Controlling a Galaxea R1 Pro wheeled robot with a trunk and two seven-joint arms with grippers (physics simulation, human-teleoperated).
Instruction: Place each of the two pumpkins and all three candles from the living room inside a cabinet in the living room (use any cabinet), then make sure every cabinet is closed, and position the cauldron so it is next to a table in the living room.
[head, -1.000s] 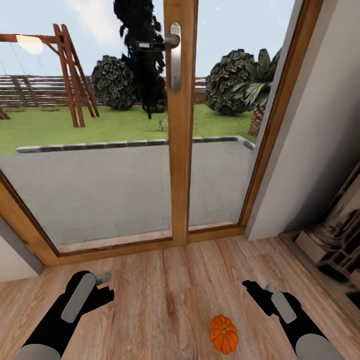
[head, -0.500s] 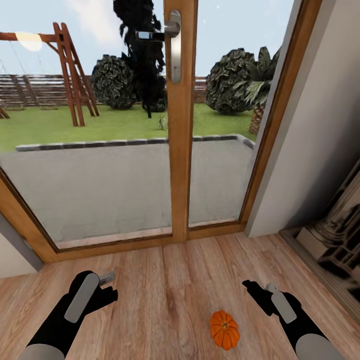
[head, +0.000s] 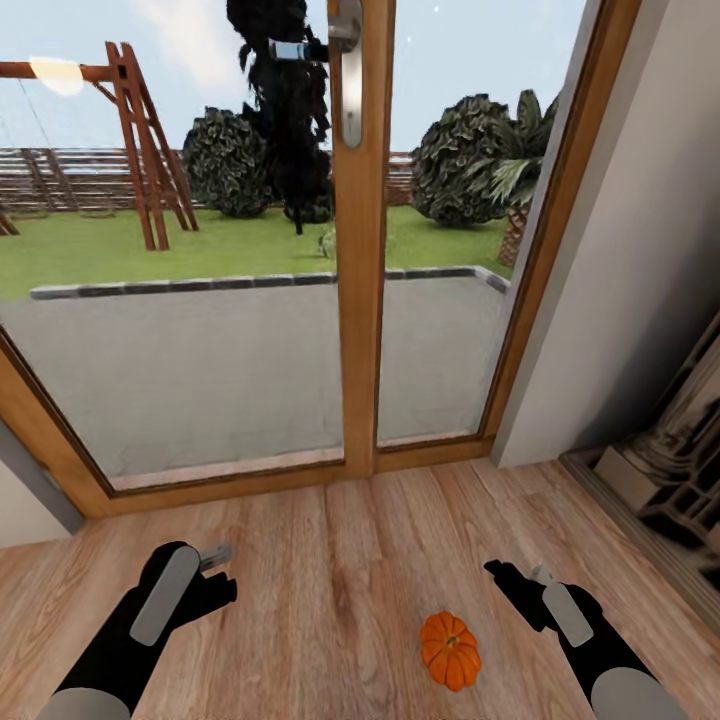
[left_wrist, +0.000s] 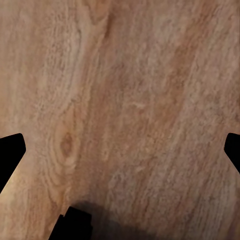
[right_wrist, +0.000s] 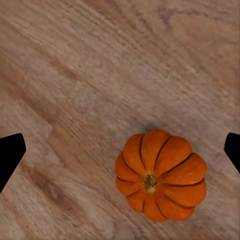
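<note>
1. From the head camera I see one pumpkin (head: 450, 650) sitting upright on the wood floor (head: 330, 600), stem up, nothing touching it.
2. It lies between my two arms, nearer the right one, and just inside the glass door (head: 200, 350) with its wooden frame (head: 360, 300).
3. My right gripper (head: 497, 570) hangs above the floor, just beside the pumpkin on its right and a little farther toward the door. In the right wrist camera its fingertips (right_wrist: 11, 152) sit at opposite edges of the picture, spread wide, with the pumpkin (right_wrist: 161, 175) on the floor below and off toward one finger, not centred in the gap.
4. My left gripper (head: 215, 555) hangs over bare floor, well apart from the pumpkin. Its wrist camera shows the fingertips (left_wrist: 10, 152) far apart, with bare floorboards (left_wrist: 120, 100) between them.
5. Neither gripper holds anything.
6. A door handle (head: 345, 70) is mounted high on the frame.
7. At the right edge of the head view an ornate carved structure, like a fireplace surround, stands against the wall (head: 620, 250).
8. Through the glass I see a paved patio (head: 200, 370), lawn, bushes and a wooden swing frame (head: 140, 150).
</note>
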